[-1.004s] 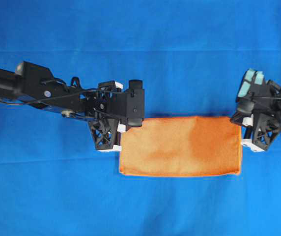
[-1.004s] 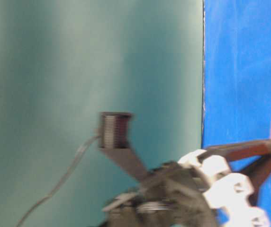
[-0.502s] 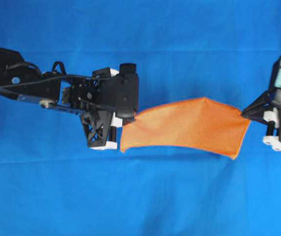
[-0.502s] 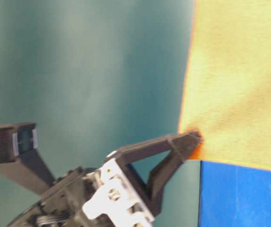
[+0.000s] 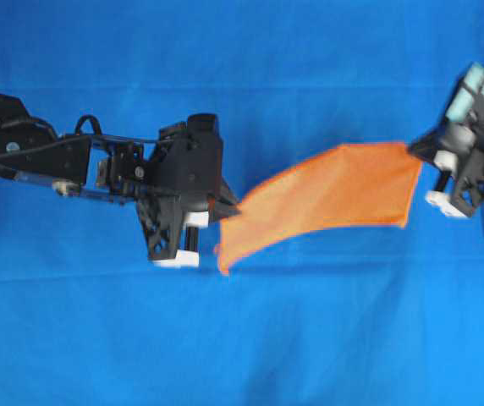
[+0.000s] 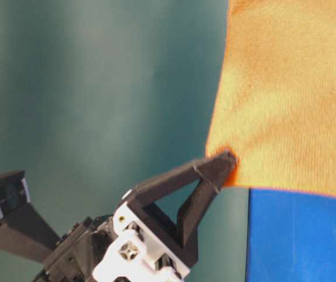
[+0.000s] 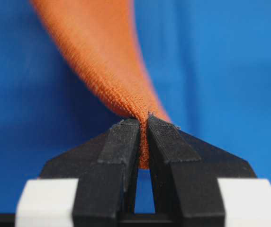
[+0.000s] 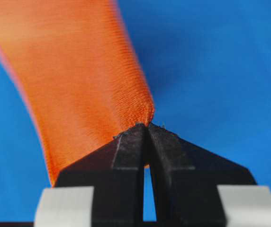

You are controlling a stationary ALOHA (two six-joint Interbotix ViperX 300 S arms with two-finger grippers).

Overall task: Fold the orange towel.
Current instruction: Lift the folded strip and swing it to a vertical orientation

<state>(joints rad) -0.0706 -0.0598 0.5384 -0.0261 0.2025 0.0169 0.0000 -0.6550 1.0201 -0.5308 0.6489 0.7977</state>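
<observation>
Blue cloth (orange towel aloft)

Blue cloth-covered table, creased surface, towel's shadow on it

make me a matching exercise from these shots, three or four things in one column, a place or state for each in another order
Things:
1. orange towel
2. left gripper
3. right gripper
4. blue cloth

Places or states:
A. shut on the towel's corner at the right of the overhead view
B. spread flat, covering the table
C. hanging stretched between two grippers
D. shut on the towel's corner near the middle of the overhead view

Pairs: 1-C, 2-D, 3-A, 4-B
</observation>
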